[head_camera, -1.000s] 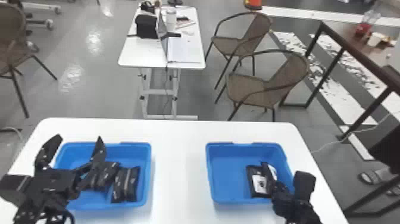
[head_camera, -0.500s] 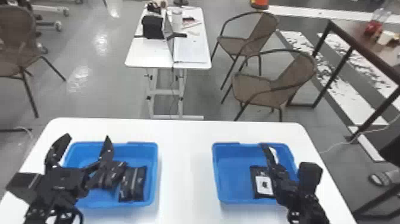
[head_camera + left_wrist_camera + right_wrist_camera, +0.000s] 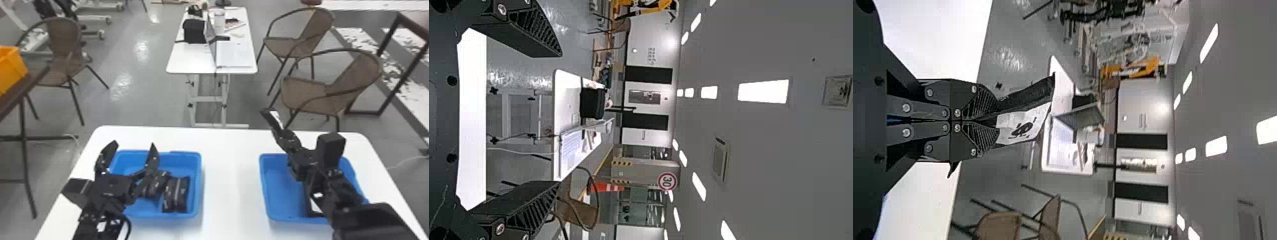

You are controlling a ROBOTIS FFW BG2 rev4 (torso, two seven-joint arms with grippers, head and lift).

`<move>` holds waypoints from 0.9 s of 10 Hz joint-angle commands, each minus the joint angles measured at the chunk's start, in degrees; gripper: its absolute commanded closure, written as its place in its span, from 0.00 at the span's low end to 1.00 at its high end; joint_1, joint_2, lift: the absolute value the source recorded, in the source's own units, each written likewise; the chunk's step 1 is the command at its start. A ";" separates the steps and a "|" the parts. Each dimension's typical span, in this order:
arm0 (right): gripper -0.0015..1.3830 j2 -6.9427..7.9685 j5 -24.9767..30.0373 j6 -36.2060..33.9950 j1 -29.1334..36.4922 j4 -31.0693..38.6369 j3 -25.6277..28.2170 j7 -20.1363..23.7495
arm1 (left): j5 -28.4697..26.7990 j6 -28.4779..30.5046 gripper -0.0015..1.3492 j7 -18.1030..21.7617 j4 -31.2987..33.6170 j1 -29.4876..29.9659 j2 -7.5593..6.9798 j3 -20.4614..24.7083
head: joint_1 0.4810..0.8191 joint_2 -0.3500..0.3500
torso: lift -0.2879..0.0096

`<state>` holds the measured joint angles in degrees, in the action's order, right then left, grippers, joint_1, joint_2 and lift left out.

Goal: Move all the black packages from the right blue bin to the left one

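In the head view, my right gripper (image 3: 282, 132) is raised over the far edge of the right blue bin (image 3: 266, 191). It is shut on a black package (image 3: 270, 117) with a white label. The right wrist view has this package (image 3: 1025, 127) pinched between the fingers of my right gripper (image 3: 995, 121). Partly behind the right arm, a labelled package (image 3: 314, 206) lies in the right bin. Several black packages (image 3: 175, 194) lie in the left blue bin (image 3: 198, 191). Above that bin's left part my left gripper (image 3: 132, 148) stands open, its fingers wide apart in the left wrist view too (image 3: 559, 119).
Both bins stand on a white table (image 3: 229, 175), with bare tabletop between them. Beyond it are a smaller white table (image 3: 191, 60) with a laptop, brown chairs (image 3: 306, 92), and an orange bin (image 3: 11, 68) on a dark table at the left.
From inside the right bin, my right gripper has risen and moved toward the bin's far side, lifting a package. The left gripper remains open over the left bin. The head view has shifted slightly.
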<state>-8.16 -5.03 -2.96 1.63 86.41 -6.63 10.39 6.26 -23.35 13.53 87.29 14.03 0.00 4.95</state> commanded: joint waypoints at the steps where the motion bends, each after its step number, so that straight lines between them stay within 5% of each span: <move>1: 0.92 -0.28 0.02 1.38 -3.92 -2.48 -4.45 1.56 | -0.02 0.06 0.09 0.00 0.07 0.03 0.15 -0.12 | 0.63 0.57 | 0.97; 3: 0.92 -0.45 -0.69 2.52 -7.26 -3.97 -9.46 3.50 | 2.18 5.33 0.09 0.00 2.45 0.03 0.15 -0.82 | 0.63 0.66 | 0.97; 5: 0.92 -1.24 -2.09 3.75 -9.72 -5.29 -14.73 4.37 | 10.79 16.50 0.09 0.62 6.58 -0.67 0.15 -2.49 | 0.63 0.72 | 0.97; 9: 0.92 -4.14 -9.56 3.57 -16.22 -9.51 -26.60 5.78 | 20.37 27.22 0.09 0.70 11.24 -2.78 0.15 -4.43 | 0.63 0.77 | 0.97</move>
<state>-11.92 -13.99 0.56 -13.77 77.21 -31.78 16.16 26.11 2.61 14.24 98.00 11.53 0.00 0.63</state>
